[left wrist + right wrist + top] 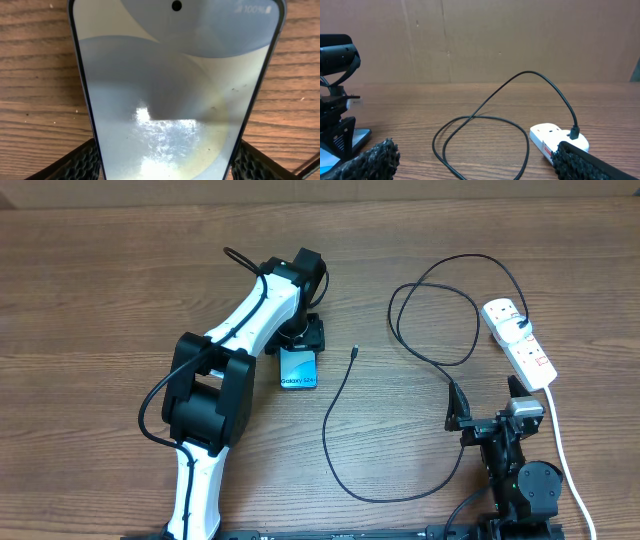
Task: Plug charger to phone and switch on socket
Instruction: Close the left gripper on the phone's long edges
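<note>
The phone (299, 368), marked "Galaxy S24", lies flat on the tabletop (100, 300) between the left gripper (300, 348) jaws; whether they pinch it I cannot tell. The charger (337, 395) tip lies loose beside it. The right gripper (488, 402) jaws gape wide near the socket (520, 340)

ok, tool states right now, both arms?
Left tool: straddling the slim blue-screened smartphone; gripped or not, cannot tell.
Right tool: open, holding nothing.

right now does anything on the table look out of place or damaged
Nothing looks damaged or spilled. The charger lies in loose loops, its small tip free beside the phone, not plugged in; its other end sits in the socket.
</note>
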### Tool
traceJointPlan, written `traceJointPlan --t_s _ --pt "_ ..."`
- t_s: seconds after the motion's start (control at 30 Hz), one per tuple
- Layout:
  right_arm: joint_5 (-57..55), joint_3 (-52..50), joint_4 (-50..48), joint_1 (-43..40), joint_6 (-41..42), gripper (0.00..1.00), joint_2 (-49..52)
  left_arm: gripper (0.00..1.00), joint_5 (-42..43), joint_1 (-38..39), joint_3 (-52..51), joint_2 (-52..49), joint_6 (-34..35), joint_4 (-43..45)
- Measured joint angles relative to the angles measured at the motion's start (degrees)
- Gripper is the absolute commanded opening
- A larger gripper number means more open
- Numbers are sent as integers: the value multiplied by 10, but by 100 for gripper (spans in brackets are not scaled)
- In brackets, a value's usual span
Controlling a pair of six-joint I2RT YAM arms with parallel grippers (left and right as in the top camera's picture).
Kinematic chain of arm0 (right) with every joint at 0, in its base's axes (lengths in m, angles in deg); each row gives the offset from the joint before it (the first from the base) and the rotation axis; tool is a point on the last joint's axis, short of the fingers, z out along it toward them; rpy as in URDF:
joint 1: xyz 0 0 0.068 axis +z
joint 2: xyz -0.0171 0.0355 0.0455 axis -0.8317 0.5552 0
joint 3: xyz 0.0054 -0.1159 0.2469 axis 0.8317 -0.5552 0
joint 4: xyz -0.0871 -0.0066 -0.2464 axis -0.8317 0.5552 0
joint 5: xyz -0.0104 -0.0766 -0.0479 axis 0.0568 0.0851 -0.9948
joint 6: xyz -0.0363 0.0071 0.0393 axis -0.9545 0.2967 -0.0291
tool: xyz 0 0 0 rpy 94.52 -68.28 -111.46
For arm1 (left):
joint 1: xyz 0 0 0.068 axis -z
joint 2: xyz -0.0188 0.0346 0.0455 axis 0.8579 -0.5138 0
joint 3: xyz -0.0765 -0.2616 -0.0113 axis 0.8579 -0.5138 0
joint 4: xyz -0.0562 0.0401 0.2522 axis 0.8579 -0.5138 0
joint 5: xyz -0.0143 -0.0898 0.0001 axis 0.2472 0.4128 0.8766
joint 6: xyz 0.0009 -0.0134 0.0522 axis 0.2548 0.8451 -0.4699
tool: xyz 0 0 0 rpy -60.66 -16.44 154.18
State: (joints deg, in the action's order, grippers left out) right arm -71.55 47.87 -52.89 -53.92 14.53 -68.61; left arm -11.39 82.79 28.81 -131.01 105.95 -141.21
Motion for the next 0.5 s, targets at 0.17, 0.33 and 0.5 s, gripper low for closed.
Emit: traceJointPlan --t_s 0.17,0.33,0.5 --pt "0 0 0 0 0 100 0 72 0 0 0 0 0 -4" --pt "0 0 0 0 0 100 0 72 0 0 1 0 0 -3" --pt "0 0 0 0 0 100 0 72 0 0 1 0 0 9"
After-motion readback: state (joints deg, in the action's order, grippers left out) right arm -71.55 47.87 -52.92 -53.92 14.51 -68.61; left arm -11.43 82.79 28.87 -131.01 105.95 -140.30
